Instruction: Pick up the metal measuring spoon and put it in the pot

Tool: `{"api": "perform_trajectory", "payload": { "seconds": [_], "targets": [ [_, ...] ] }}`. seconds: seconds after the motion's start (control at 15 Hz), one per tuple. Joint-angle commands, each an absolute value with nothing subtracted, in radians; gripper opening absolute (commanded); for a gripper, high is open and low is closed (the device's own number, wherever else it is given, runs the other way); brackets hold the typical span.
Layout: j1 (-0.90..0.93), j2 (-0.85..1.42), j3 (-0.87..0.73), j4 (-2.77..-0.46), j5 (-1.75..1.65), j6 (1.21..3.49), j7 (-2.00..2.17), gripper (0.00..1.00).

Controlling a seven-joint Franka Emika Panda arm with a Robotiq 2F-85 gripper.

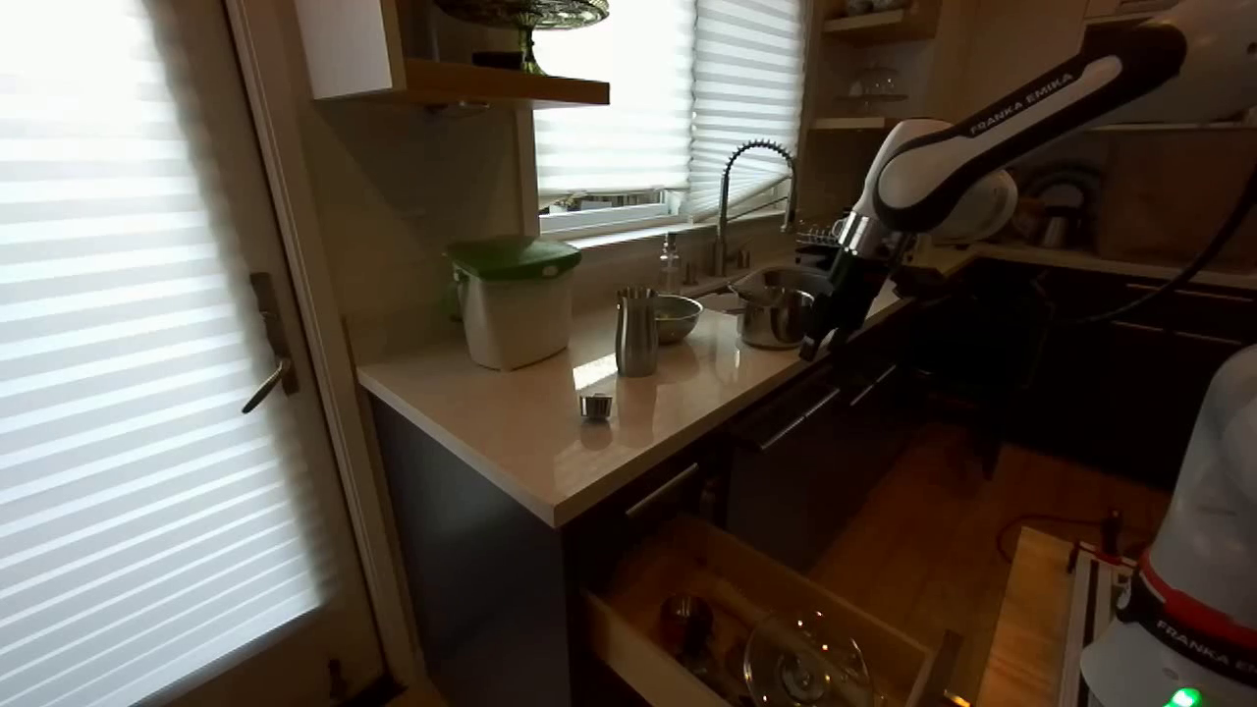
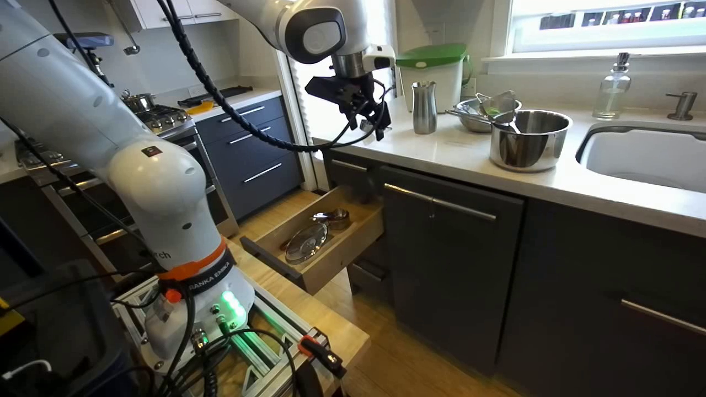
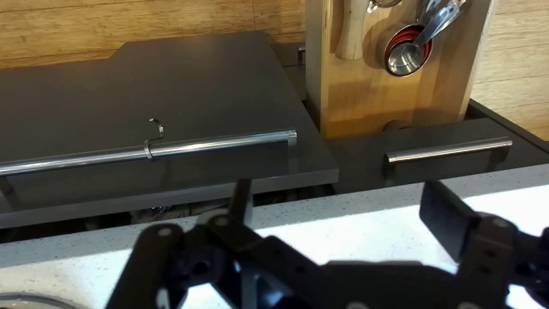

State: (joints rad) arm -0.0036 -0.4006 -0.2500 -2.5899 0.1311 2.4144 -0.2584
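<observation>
The metal measuring spoon (image 1: 595,407) is a small shiny metal piece on the white counter, near its end, in an exterior view. A small shiny bit (image 2: 364,125), probably the same spoon, shows partly behind the gripper in an exterior view. It is out of the wrist view. The pot (image 2: 527,146) is squat shiny metal and stands beside the sink; it also shows in an exterior view (image 1: 771,319). My gripper (image 3: 339,206) is open, its fingers wide apart with nothing between them. In both exterior views (image 1: 821,342) (image 2: 366,130) it hangs in the air, pointing down over the counter's front edge.
A tall metal cup (image 1: 636,334) stands behind the spoon. A metal bowl (image 2: 474,113) with a strainer (image 2: 499,105) sits beside the pot. A green-lidded bin (image 1: 516,304) stands at the wall. An open drawer (image 2: 358,231) below holds measuring cups (image 3: 405,56) and a glass lid.
</observation>
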Motion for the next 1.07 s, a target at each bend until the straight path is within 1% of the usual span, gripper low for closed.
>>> {"api": "perform_trajectory", "payload": {
  "seconds": [0.0,0.8,1.0],
  "targets": [
    [-0.022,-0.399,-0.232,-2.589,0.141,2.412,-0.266,1.0],
    [-0.022,-0.399,-0.232,-2.589,0.141,2.412,-0.266,1.0],
    [0.037,-0.387,-0.233,-2.584,0.276,2.577,-0.257,1.0]
  ]
}}
